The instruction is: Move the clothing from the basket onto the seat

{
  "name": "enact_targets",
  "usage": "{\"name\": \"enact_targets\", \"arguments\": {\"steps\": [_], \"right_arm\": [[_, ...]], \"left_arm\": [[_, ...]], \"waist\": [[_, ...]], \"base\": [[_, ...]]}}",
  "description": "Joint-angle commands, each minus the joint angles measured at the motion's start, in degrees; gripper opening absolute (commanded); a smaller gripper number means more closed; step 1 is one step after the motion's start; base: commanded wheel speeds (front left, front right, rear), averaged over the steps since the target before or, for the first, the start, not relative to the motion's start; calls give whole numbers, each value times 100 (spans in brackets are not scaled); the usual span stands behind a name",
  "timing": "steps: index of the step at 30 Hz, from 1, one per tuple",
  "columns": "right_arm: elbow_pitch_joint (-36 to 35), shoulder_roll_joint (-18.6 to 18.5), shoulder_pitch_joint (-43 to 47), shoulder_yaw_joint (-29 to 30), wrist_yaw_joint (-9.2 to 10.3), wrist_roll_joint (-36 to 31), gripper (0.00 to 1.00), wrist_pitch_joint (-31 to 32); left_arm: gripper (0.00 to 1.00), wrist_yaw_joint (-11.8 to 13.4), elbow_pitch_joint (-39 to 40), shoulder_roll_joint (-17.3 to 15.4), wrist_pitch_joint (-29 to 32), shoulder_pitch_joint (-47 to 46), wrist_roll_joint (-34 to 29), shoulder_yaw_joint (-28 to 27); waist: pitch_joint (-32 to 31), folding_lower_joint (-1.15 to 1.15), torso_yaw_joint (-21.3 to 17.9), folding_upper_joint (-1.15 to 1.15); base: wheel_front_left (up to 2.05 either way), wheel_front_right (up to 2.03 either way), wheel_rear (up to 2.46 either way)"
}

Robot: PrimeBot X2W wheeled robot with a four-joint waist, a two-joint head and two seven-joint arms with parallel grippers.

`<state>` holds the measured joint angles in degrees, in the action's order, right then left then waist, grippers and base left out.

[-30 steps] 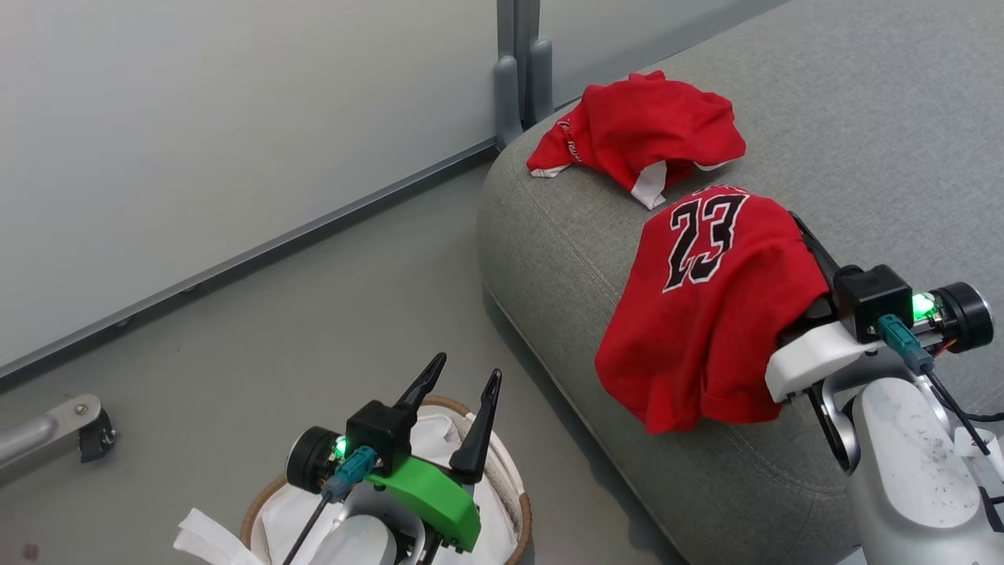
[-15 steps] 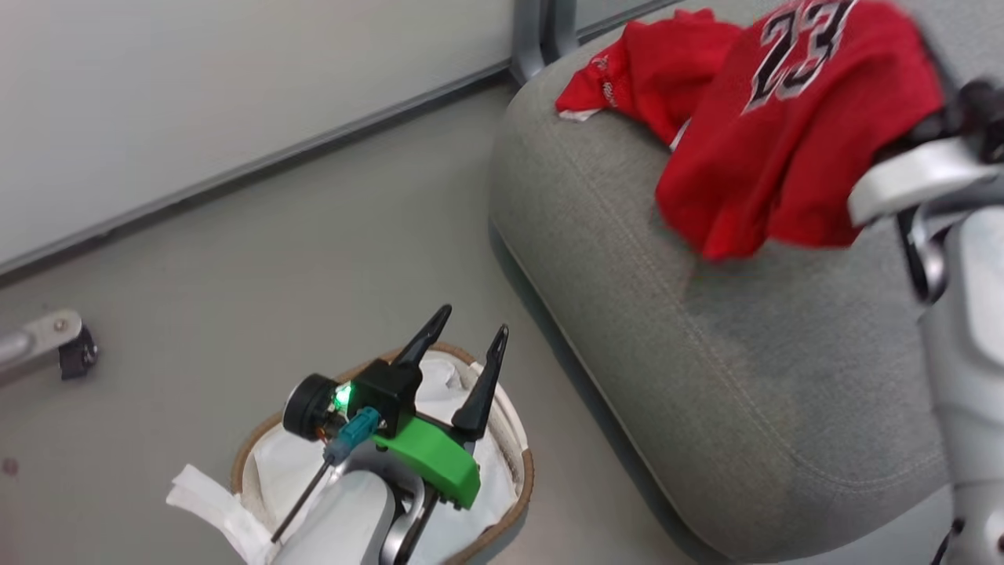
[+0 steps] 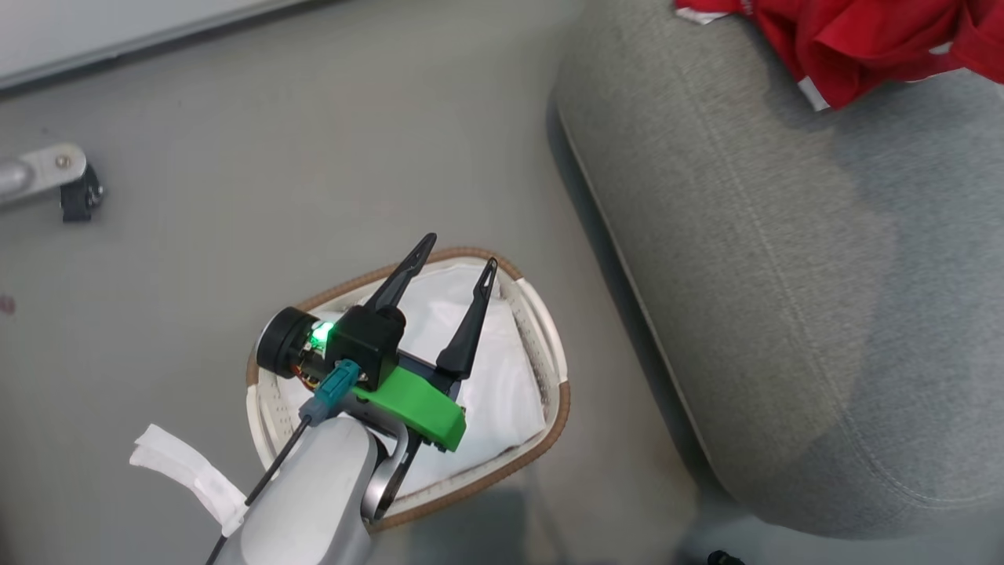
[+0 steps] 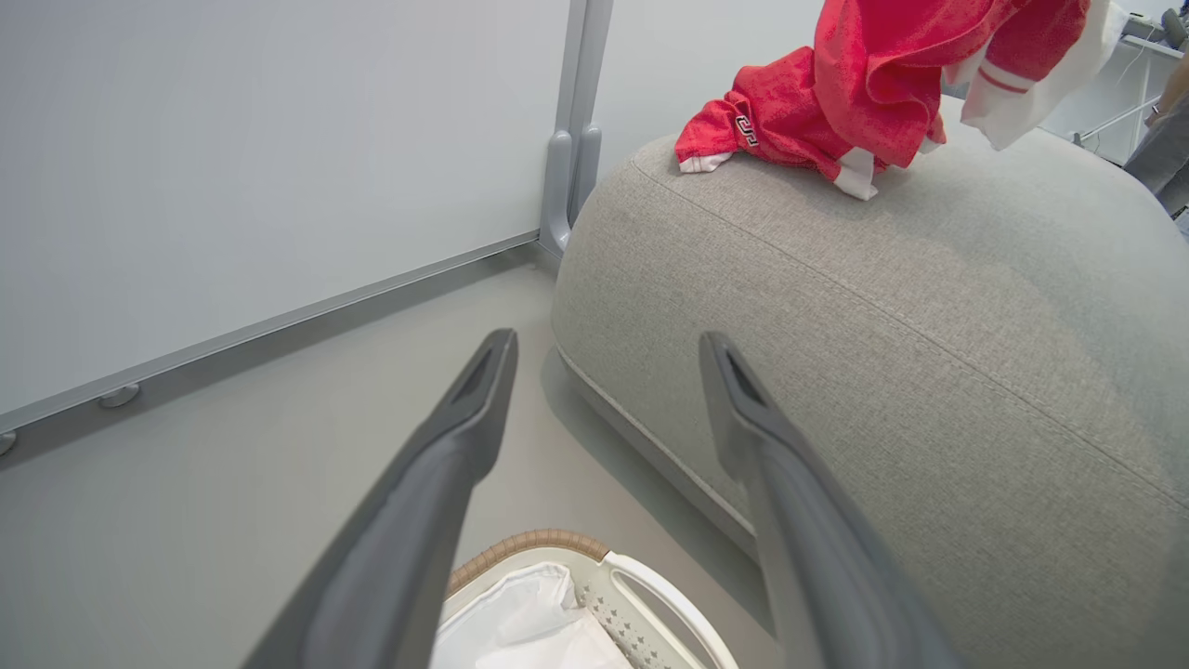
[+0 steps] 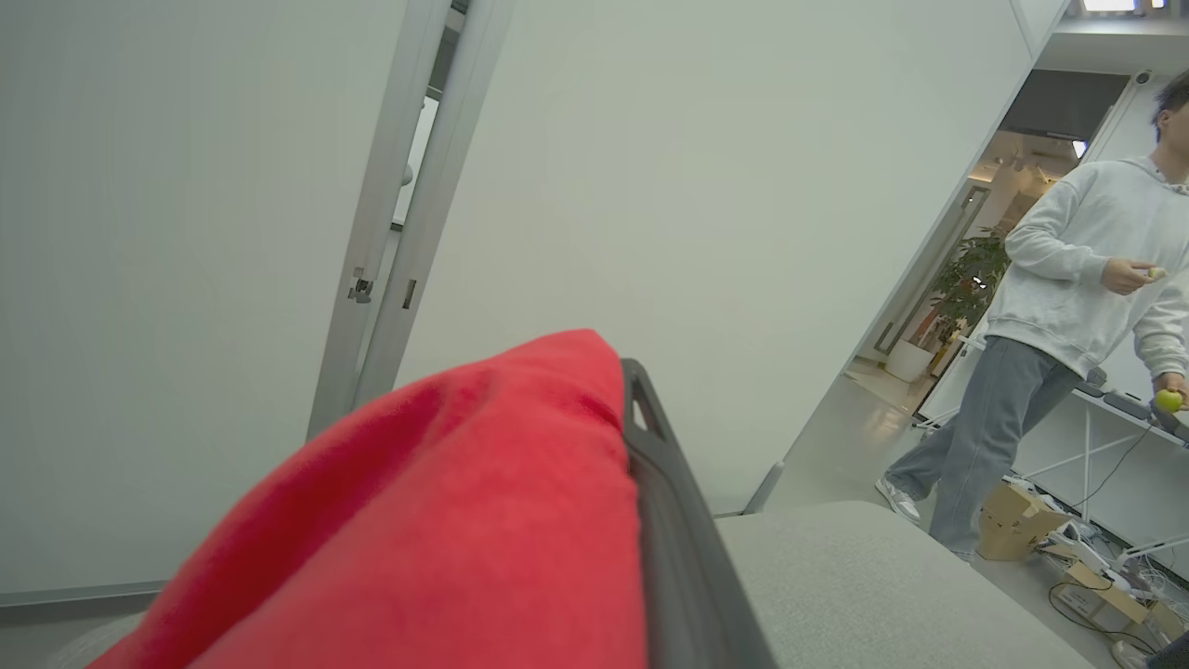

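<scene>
Bare seat [image 3: 784,275] beside heaped clothing [image 3: 863,39]

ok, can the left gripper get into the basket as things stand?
Probably yes: the left gripper hangs open right over the basket, with nothing between them. What shows inside is the white liner.

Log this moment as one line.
left pincer: open, over basket | right pincer: shut on jersey | other jersey: on seat | basket: white liner showing

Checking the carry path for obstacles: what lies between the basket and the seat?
A bare strip of grey floor separates the basket from the seat, seen in the head view.
</scene>
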<state>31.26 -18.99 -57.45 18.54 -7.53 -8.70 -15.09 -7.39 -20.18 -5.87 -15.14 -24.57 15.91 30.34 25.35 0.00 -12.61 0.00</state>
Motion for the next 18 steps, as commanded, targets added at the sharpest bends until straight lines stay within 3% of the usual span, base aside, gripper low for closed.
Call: {"name": "enact_targets", "arguments": {"steps": [1,14,15,16,18], "right_arm": [[93,-33,76,105,8,-55,0,-11],[513,323,875,620,8,-277,3,-11],[504,368,935,631,8,-296,17,-11],[486,404,973,636,8,-305,24,-11],[450,448,1061,658,8,-313,64,-11]], "left_arm": [[100,-16,60,-23,-1,-134,-83,-34],[100,-16,150,-49,0,-117,-145,-226],[100,-15,138,-54,0,-108,-149,-240],[100,-16,128,-56,0,-98,-149,-257],[100,-16,96,-57,0,-71,-147,-279]], "waist": [[646,0,479,0],[932,0,414,0],[922,0,393,0],[910,0,376,0],[870,0,340,0]], "base": [[0,0,0],[0,0,0],[0,0,0],[0,0,0],[0,0,0]]}}
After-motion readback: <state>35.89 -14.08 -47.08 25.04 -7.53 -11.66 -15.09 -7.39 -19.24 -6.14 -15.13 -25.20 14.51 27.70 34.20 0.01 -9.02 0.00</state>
